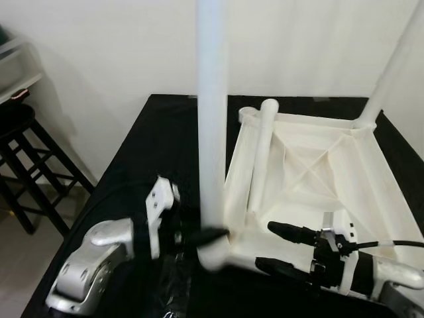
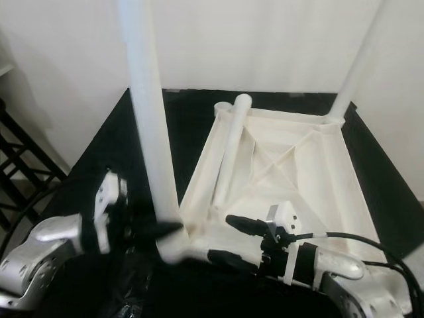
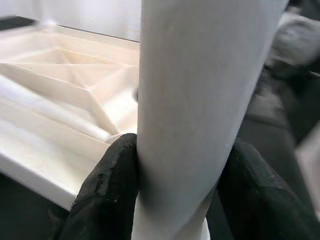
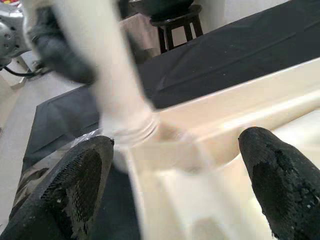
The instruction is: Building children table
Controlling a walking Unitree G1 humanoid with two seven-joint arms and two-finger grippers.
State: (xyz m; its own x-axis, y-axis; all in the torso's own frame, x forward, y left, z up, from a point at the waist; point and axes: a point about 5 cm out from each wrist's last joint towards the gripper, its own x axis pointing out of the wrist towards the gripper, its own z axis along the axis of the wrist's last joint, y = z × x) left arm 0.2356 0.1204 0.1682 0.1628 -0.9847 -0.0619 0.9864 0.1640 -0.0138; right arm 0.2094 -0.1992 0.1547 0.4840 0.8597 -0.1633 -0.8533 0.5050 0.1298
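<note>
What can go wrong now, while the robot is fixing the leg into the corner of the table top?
1. The left gripper is shut on the leg low down, near the corner socket; the long leg above could tip.
2. The right gripper is open around the table top edge, not clamping, so the top may slide on the black cloth.
3. A loose leg lying inside may roll.

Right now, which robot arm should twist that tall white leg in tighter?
Probably the left. The left gripper is shut on the upright leg near its socket. The right gripper is open astride the tabletop rim, not holding it.
</note>
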